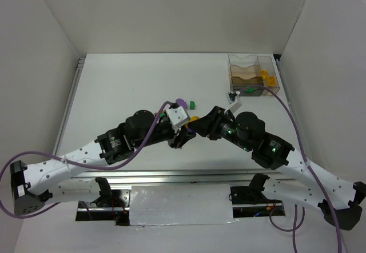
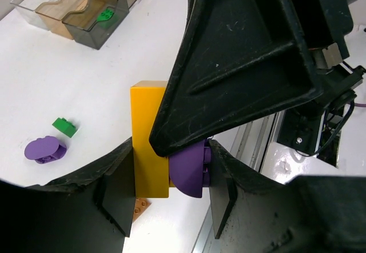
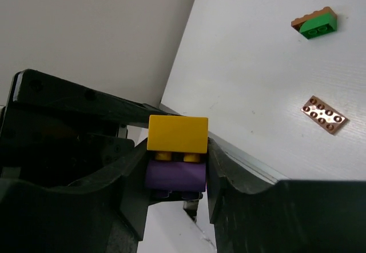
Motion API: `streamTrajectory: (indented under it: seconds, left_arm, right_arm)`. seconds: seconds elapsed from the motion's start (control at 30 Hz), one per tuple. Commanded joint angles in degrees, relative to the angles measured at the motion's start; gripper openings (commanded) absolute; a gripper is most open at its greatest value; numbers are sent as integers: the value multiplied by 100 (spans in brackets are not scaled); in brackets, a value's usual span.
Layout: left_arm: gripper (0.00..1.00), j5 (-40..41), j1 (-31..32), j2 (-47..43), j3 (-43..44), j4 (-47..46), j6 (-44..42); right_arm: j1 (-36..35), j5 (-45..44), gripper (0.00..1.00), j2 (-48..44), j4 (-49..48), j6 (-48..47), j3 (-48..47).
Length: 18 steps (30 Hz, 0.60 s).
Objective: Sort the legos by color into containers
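Two black robot grippers meet well above a white table (image 1: 126, 87), both holding one small stack of toy bricks.

The left gripper (image 2: 168, 203) is about half closed. Its two flat black pads are clamped on the stack. One pad presses a smooth, glossy yellow rectangular plastic brick (image 2: 147, 144). The other presses a purple plastic brick (image 2: 189, 176) with a rounded edge.

The right gripper (image 3: 176, 176) comes in from the opposite side. Its jaws look drawn in against the two sides of the purple brick. The yellow brick sits proud above them, with its studs just showing at the seam. The two colours are probably held this way because they are pressed together and must be pulled apart before either can be sorted.

On the table near the stack, a thin reddish-brown studded plate (image 3: 325, 115) lies flat. Farther from the stack in the right wrist view sits a green sloped brick on a brown base (image 3: 314, 23). The left arm partly hides that brick from overhead.

Just beyond the stack, away from the arm bases, rest a loose purple rounded piece (image 1: 180, 102) and a small green brick (image 1: 193, 103). They are close together but not touching.

Well beyond the stack, toward the back right corner, stands the clear plastic box (image 1: 243, 64). It is thin-walled, divided into compartments, and tinted tan-brown at the bottom. It holds yellow bricks (image 1: 265, 76) at its right end. A green brick (image 2: 105, 14) lies in a compartment on the side facing the stack.
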<state>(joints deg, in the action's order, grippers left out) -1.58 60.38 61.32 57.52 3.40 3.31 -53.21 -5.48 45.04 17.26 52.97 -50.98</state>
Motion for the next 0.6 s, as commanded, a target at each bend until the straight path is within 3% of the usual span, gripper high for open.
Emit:
streamTrajectory:
  seconds: [0.0,0.1,0.13,0.17,0.2,0.23,0.27,0.33,0.37,0.47,0.57]
  left_arm:
    - [0,341,35,-41,269,-147,-129]
    - [0,361,35,-32,330,-41,-146]
    - [0,343,35,-24,339,-24,-138]
    - [0,334,35,-24,339,-23,-129]
    - [2,326,35,-24,339,-23,-85]
    - [8,273,35,-41,339,-32,-59]
    - [31,238,35,-50,330,-41,-33]
    - [68,211,35,-129,278,-59,90]
    - [99,81,35,-173,225,-67,126]
    - [99,-454,27,-261,338,274,187]
    - [100,-1130,27,-357,471,756,223]
  right_arm:
    - [-163,-428,41,-48,-170,-6,-52]
    - [-216,-463,41,-83,-258,-41,18]
    - [-216,-463,29,-83,-284,-93,35]
    - [-225,-472,8,-65,-310,-103,62]
    - [-216,-472,0,-48,-345,-172,71]
    - [-216,-411,0,-39,-441,-251,114]
    - [-225,-350,0,-47,-547,-339,193]
    - [-207,-95,0,-100,-863,-821,299]
    - [-199,-24,0,-153,-943,-1032,308]
    - [125,448,0,-310,-978,-1928,308]
    - [643,1888,0,-626,-996,-2676,325]
